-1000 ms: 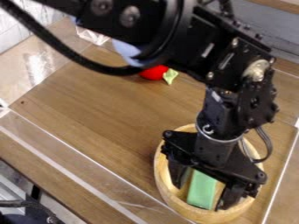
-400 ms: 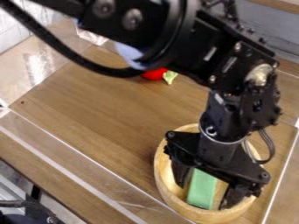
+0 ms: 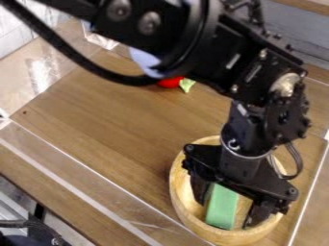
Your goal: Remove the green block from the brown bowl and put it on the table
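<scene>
Camera view, from above and to one side of the wooden counter (image 3: 96, 135). The arm reached in from the upper left and bent down over the brown bowl (image 3: 187, 213), which sat near the counter's front right corner. The pincer (image 3: 232, 204) pointed straight down into the bowl with its jaws spread wide, one dark finger (image 3: 201, 186) on the left of the green block (image 3: 226, 206) and the other toward the right. The block lay inside the bowl, between the fingers, standing somewhat on end against the bowl's inner wall. Nothing was gripped: the jaws were fully apart, and whether either fingertip touched the block could not be told, since the wrist hid the bowl's far side.

Near the far edge of the counter, well apart from the bowl, a red object (image 3: 168, 81) and a small pale green scrap (image 3: 187, 85) lay just beside each other, partly under the arm.

Risks, as judged from this view. The block looked tilted, so closing jaws might have caught it on a corner and let it twist or slip out on the lift. The fingers stood close to the bowl's rim; a pinch that trapped the wall as well could have dragged or tipped the bowl toward the counter's front edge.
</scene>
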`<move>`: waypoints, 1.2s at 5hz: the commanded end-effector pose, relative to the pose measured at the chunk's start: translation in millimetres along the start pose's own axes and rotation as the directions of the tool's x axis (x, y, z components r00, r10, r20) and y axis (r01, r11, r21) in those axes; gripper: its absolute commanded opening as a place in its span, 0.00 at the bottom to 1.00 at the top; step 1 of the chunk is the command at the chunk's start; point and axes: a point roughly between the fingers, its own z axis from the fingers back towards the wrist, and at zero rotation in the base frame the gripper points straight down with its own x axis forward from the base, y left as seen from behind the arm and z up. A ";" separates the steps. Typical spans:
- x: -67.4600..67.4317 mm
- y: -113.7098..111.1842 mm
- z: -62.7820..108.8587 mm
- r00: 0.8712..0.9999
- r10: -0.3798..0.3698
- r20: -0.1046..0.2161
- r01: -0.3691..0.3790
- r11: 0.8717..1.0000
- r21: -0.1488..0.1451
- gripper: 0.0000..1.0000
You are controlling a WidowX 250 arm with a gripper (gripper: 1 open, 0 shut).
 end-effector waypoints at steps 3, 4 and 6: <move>3.2 -0.5 5.8 1.000 -0.007 0.021 0.007 1.000 0.009 0.00; 5.6 3.2 15.6 1.000 -0.012 0.015 0.012 0.999 0.037 0.00; 21.4 18.1 54.4 0.999 -0.030 0.026 0.027 0.995 0.095 0.00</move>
